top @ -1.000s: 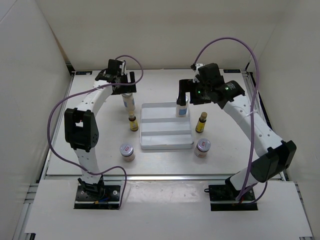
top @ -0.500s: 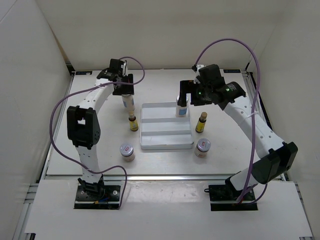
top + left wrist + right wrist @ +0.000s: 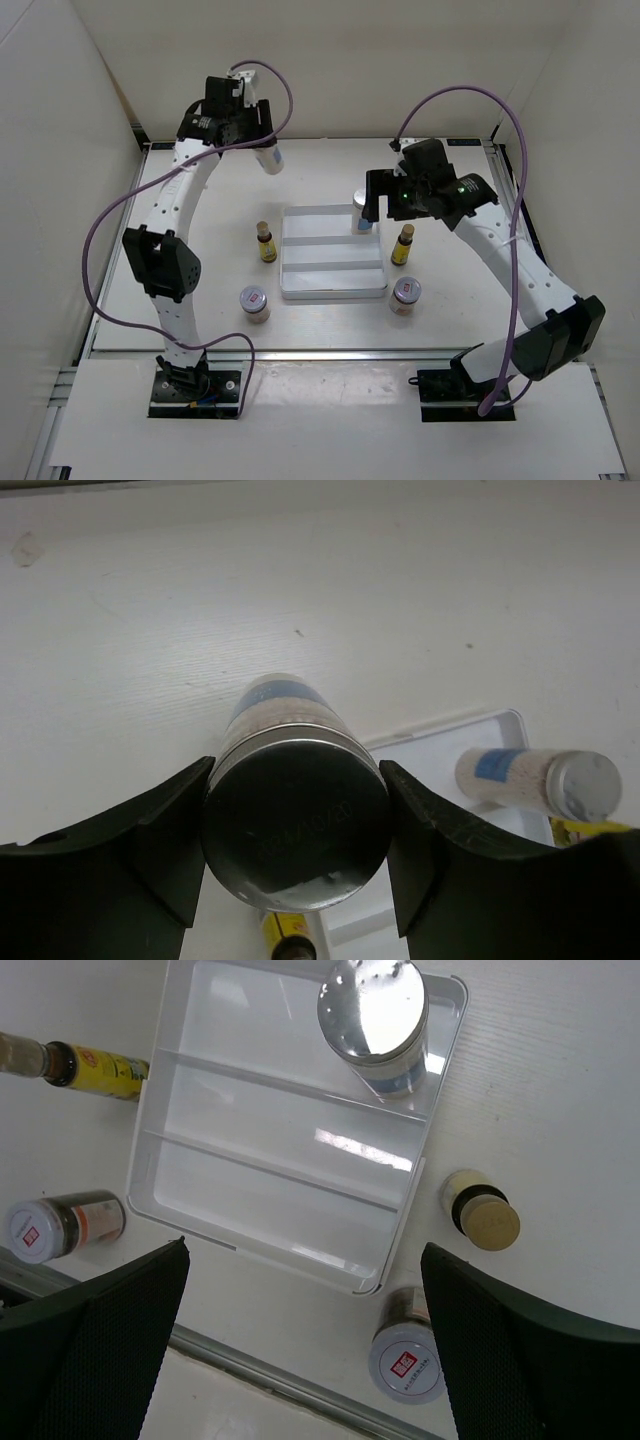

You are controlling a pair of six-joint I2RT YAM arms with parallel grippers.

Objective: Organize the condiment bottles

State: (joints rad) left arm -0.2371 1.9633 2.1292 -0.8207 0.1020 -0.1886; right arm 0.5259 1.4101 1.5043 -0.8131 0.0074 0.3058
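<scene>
My left gripper (image 3: pixel 258 143) is shut on a white bottle (image 3: pixel 270 158) and holds it tilted, high above the table's back left. In the left wrist view its silver cap (image 3: pixel 295 820) fills the gap between my fingers (image 3: pixel 120 860). The second white bottle (image 3: pixel 362 213) stands in the back compartment of the white tray (image 3: pixel 332 275); it also shows in the right wrist view (image 3: pixel 375 1015). My right gripper (image 3: pixel 378 200) is open and empty above it. Amber bottles (image 3: pixel 266 243) (image 3: pixel 403 245) and squat jars (image 3: pixel 254 303) (image 3: pixel 405 295) stand on either side of the tray.
The tray (image 3: pixel 280 1165) has three ridged compartments; the two nearer ones hold nothing. White walls enclose the table at the back and sides. A metal rail (image 3: pixel 300 1390) runs along the near edge.
My left gripper has lifted the white bottle off the table, up and toward the back. My right gripper has moved slightly right, still above the bottle in the tray.
</scene>
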